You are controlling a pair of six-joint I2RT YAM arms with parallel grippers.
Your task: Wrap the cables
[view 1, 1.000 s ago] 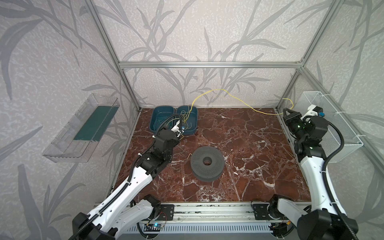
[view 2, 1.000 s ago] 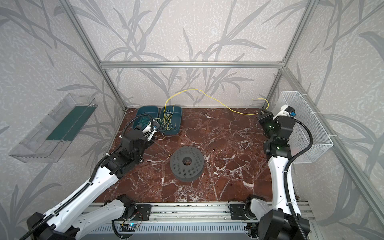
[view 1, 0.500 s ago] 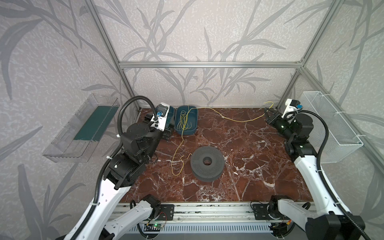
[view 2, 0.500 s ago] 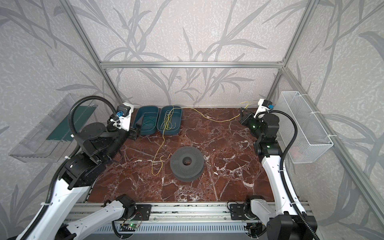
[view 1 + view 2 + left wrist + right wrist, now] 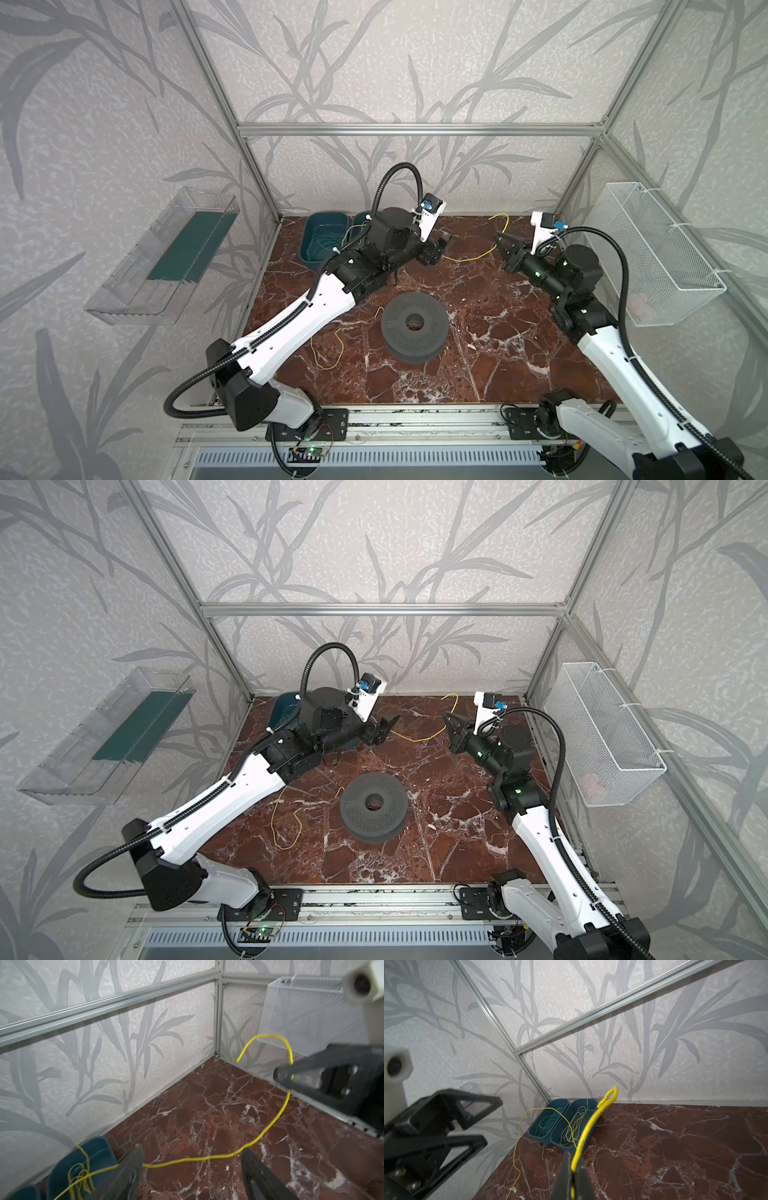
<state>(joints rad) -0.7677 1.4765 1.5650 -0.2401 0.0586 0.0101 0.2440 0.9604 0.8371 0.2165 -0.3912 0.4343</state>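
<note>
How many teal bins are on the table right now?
2, side by side in the back left corner: the left bin holds teal wires, the right bin holds yellow cables. No others visible.

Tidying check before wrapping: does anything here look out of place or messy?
The thin bright-yellow cable spills from its teal plastic bin, one loose loop strewn on the red marble tabletop beside the grey perforated spool. The shut right gripper pinches another stretch.

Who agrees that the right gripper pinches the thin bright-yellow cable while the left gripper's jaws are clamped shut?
Wrong on the left gripper: it is open. The left wrist view shows its jaws spread, the thin bright-yellow cable running between them. The right gripper does pinch the cable.
</note>
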